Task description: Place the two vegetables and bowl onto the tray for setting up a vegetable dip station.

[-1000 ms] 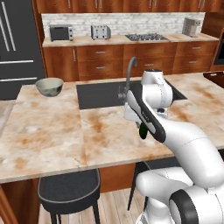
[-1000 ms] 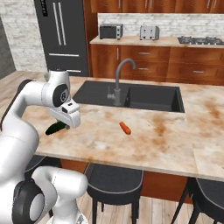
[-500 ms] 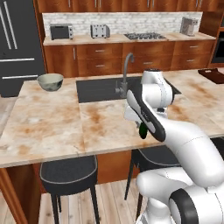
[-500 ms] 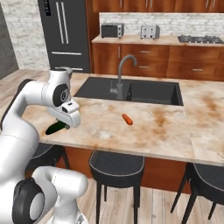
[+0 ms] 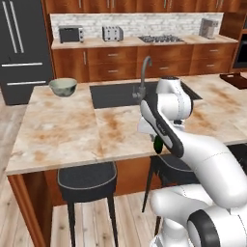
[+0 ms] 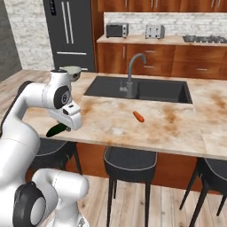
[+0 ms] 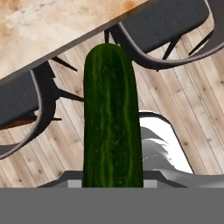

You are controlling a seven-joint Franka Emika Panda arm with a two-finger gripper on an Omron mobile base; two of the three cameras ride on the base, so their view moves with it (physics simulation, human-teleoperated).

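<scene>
Marble-topped island counter (image 6: 177,128) with a dark sink (image 6: 146,88) set in it; the carrot (image 6: 138,116) lies on the stone in front of the sink, and the bowl (image 5: 62,86) sits at the far left corner of the counter near the fridge (image 5: 21,48). Gripper (image 6: 65,124) hangs off the counter's front edge above the stools (image 7: 26,109), its jaws pinching the dark green vegetable (image 7: 113,118), which juts out over the wooden floor. Tray (image 5: 235,79) lies at the far right end of the counter, well apart from bowl and carrot.
</scene>
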